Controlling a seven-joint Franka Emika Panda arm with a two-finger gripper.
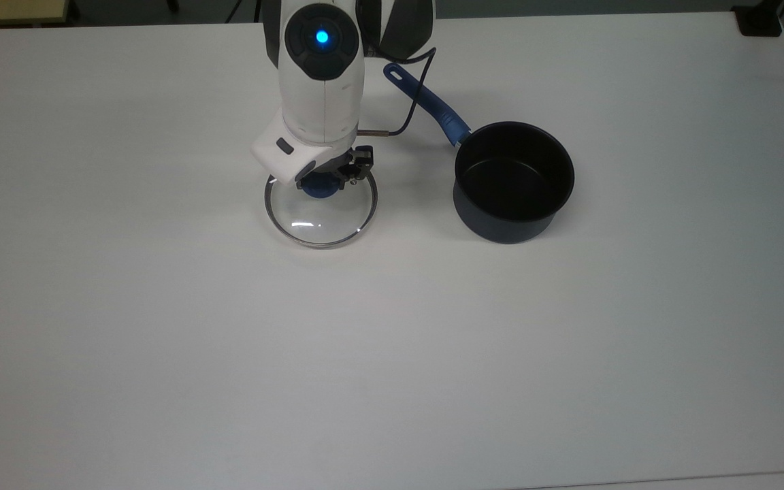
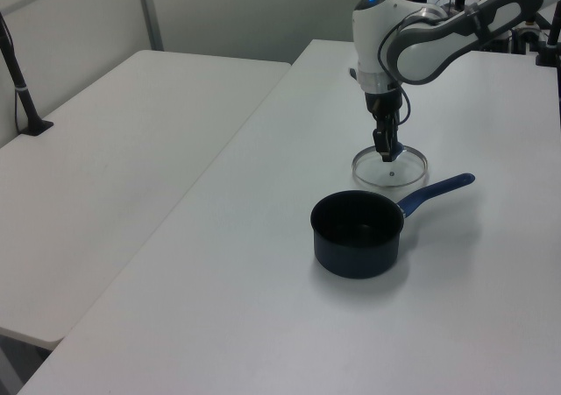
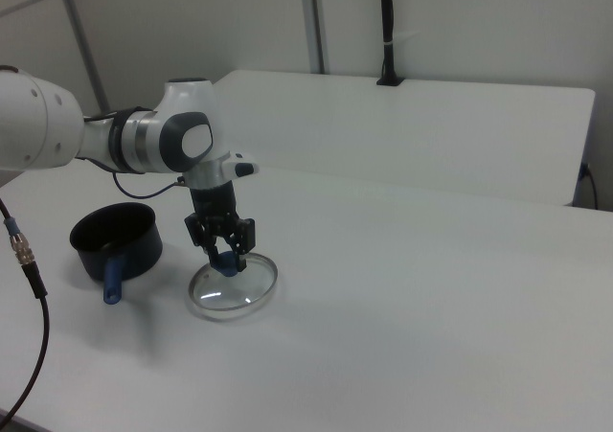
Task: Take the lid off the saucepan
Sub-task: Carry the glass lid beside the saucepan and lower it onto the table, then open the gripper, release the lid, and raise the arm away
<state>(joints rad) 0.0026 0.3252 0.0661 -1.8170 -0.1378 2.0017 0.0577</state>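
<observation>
The clear glass lid point(image 1: 320, 218) with a steel rim rests flat on or just above the white table point(image 1: 392, 354), to the top view's left of the saucepan. My gripper point(image 1: 324, 182) points straight down and is shut on the lid's blue knob point(image 1: 318, 188). The dark navy saucepan point(image 1: 514, 180) stands uncovered, black inside, its blue handle point(image 1: 433, 102) pointing to the top view's upper left. In the left view the lid point(image 2: 396, 172) lies behind the saucepan point(image 2: 358, 233), under the gripper point(image 2: 386, 154). In the right view the gripper point(image 3: 228, 260) holds the lid point(image 3: 233, 293) beside the saucepan point(image 3: 115, 238).
A black cable point(image 1: 412, 109) loops from the arm's wrist past the pan handle. A second white table point(image 2: 114, 150) adjoins on the left view's left, with a black post point(image 2: 17, 71) on it. A black object point(image 1: 759, 20) sits at the top view's upper right corner.
</observation>
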